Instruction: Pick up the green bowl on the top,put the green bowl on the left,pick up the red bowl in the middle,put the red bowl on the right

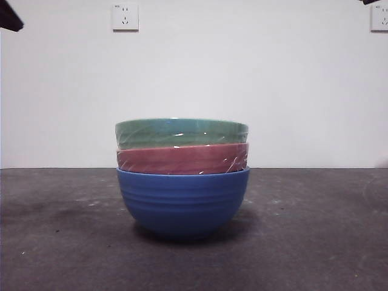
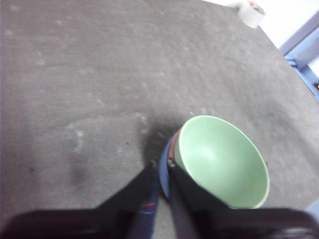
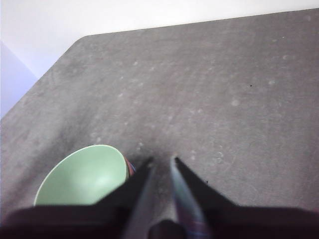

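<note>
The green bowl [image 1: 182, 133] sits on top of a stack at the table's middle. The red bowl [image 1: 182, 159] is nested under it, and a blue bowl [image 1: 183, 203] is at the bottom. In the left wrist view I look down into the green bowl [image 2: 222, 162]; my left gripper [image 2: 161, 164] hangs above the table beside the stack, jaws close together and empty. In the right wrist view the green bowl [image 3: 82, 175] lies beside my right gripper [image 3: 162, 160], which is also shut and empty. Both arms show only as dark tips [image 1: 9, 18] at the front view's top corners.
The dark grey table [image 1: 315, 230] spreads to both sides of the stack. A white tape roll [image 2: 250, 13] lies at the table's far edge near a blue frame [image 2: 304, 55]. Wall sockets [image 1: 125, 17] are on the white wall behind.
</note>
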